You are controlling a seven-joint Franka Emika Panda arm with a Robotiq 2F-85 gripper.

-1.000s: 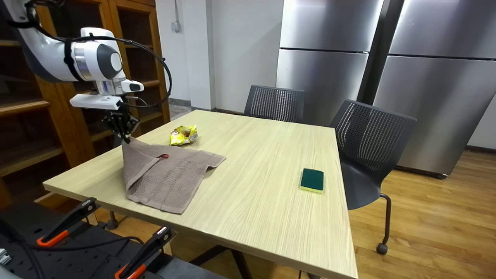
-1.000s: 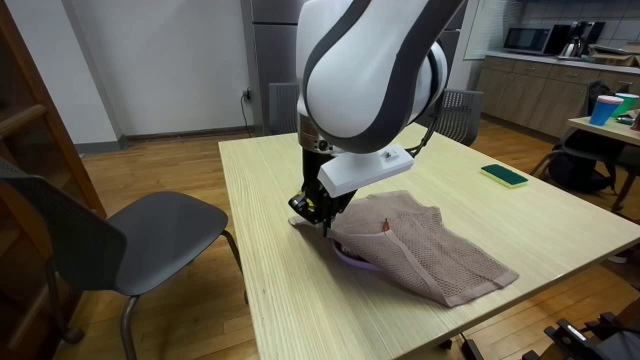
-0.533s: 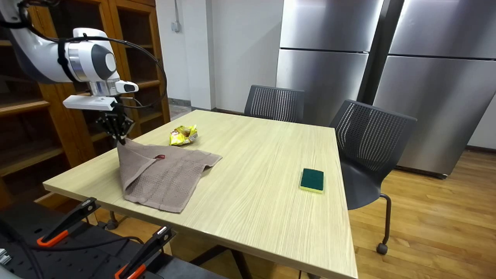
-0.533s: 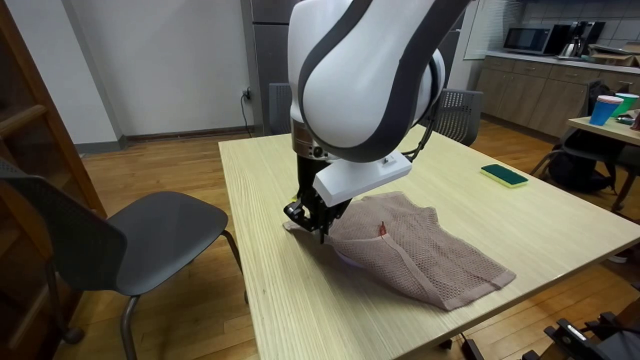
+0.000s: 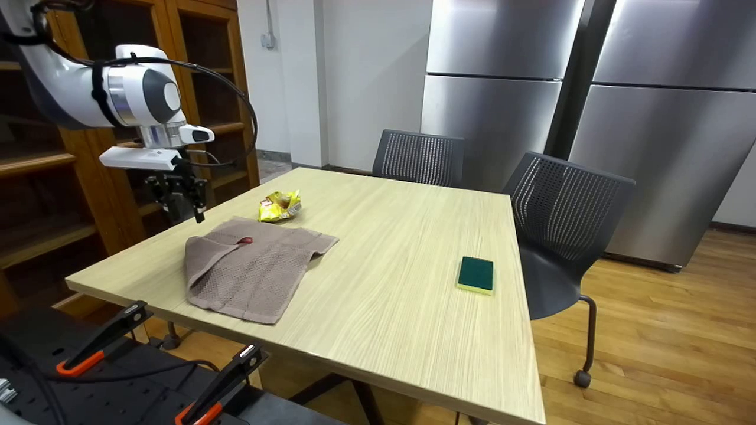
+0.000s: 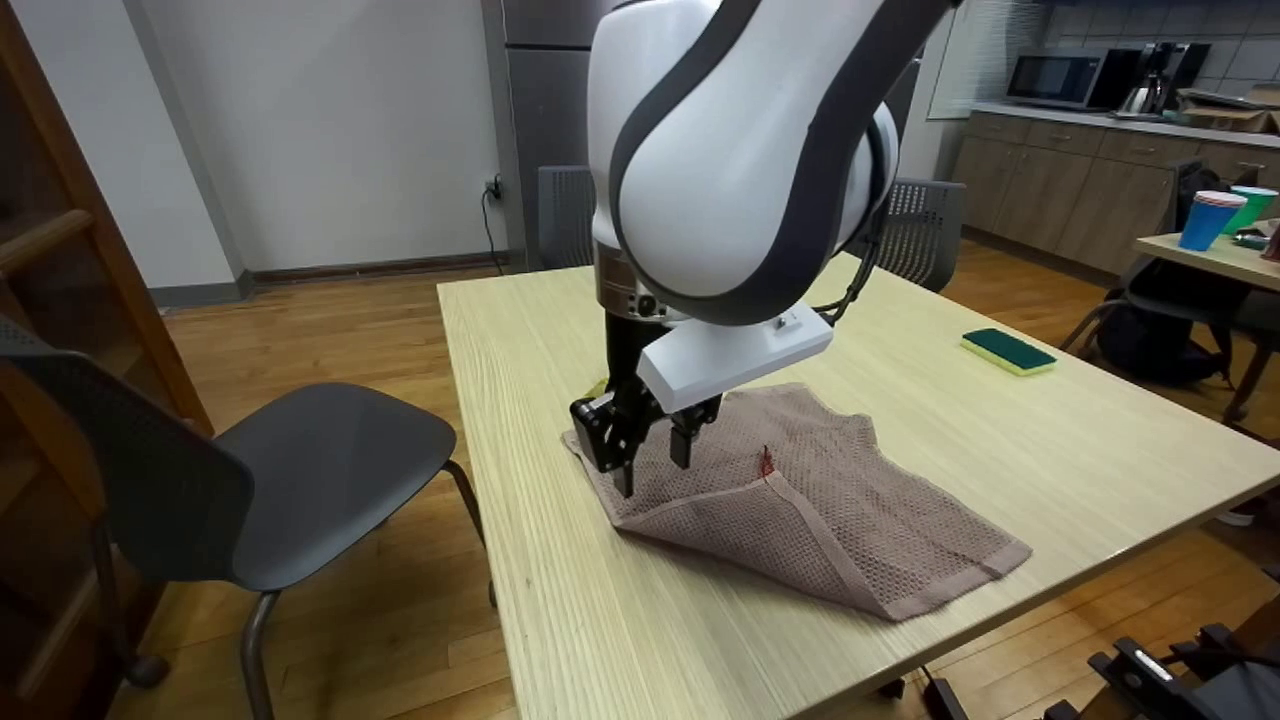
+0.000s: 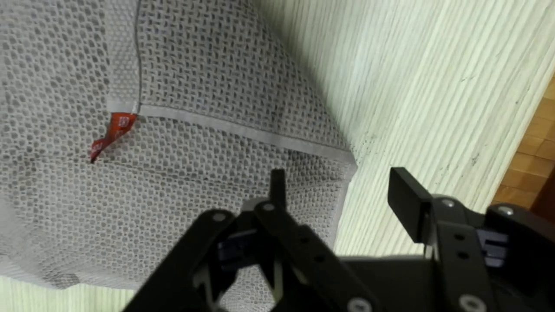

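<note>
My gripper (image 7: 339, 186) stands open above the table, its two fingers apart with nothing between them. Below it lies a greyish-brown mesh towel (image 7: 173, 203), one edge folded over and a red tag (image 7: 116, 126) at the fold. The left finger is over the towel in the wrist view; the right one is over bare wood. In both exterior views the gripper (image 5: 183, 213) (image 6: 653, 470) hangs just over the towel's end (image 5: 269, 271) (image 6: 800, 490), apart from it as far as I can see. What lies under the towel is hidden.
A crumpled yellow packet (image 5: 279, 206) sits behind the towel. A green and yellow sponge (image 5: 475, 275) lies near the opposite side of the table (image 5: 384, 330). Dark chairs (image 5: 573, 230) (image 6: 335, 480) stand around it, and orange-tipped clamps (image 5: 221, 383) are at its near edge.
The gripper first drew the towel's corner slightly toward the table's edge, then opened and let go. That corner dropped onto the table, covering the purple rim that showed beneath it earlier.
</note>
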